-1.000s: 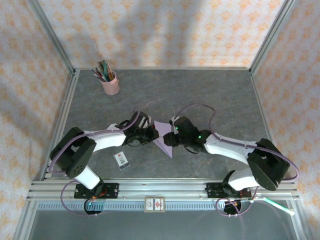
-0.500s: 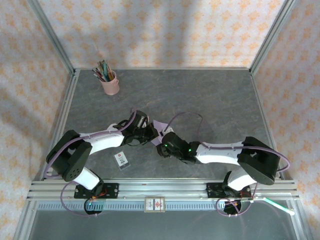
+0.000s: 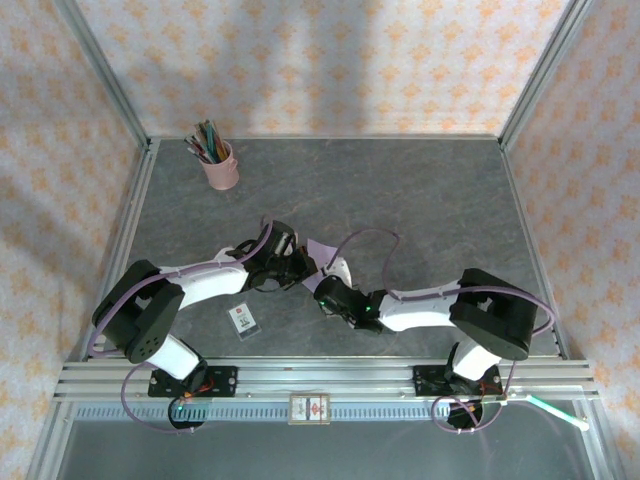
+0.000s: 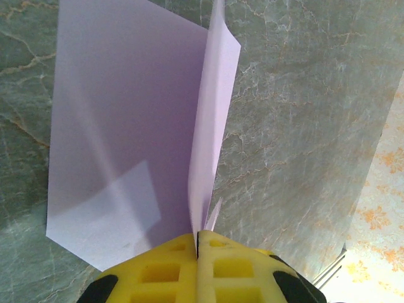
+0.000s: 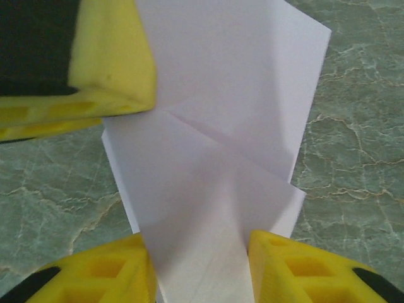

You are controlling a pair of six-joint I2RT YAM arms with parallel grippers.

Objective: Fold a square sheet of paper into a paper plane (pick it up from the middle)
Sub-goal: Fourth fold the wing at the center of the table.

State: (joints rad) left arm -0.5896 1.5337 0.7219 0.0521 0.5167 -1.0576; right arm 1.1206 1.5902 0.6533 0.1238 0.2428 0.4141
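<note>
The grey marbled table (image 3: 430,200) is walled on three sides by orange-patterned panels. The left arm (image 3: 205,280) reaches in from 7 o'clock and the right arm (image 3: 430,303) from 5 o'clock, and they meet just short of the table centre. The lavender sheet of paper (image 3: 318,248) sits at the centre, partly folded, with one flap standing upright from a crease and the rest held up off the table. The left gripper (image 4: 197,237) is clenched on the base of the upright flap (image 4: 211,113), its yellow pads pressed together. The right gripper (image 5: 199,243) is released: its yellow fingers (image 5: 297,265) stand apart with the creased sheet passing between them, and one left-gripper pad (image 5: 107,57) rests on the sheet at 10 o'clock in the right wrist view. A pink cup (image 3: 221,167) of pens stands at 11 o'clock. A small white card (image 3: 243,318) lies at 8 o'clock; its dark print is too small to read. A red-and-white label (image 3: 309,409) on the front rail at 6 o'clock is also illegible.
</note>
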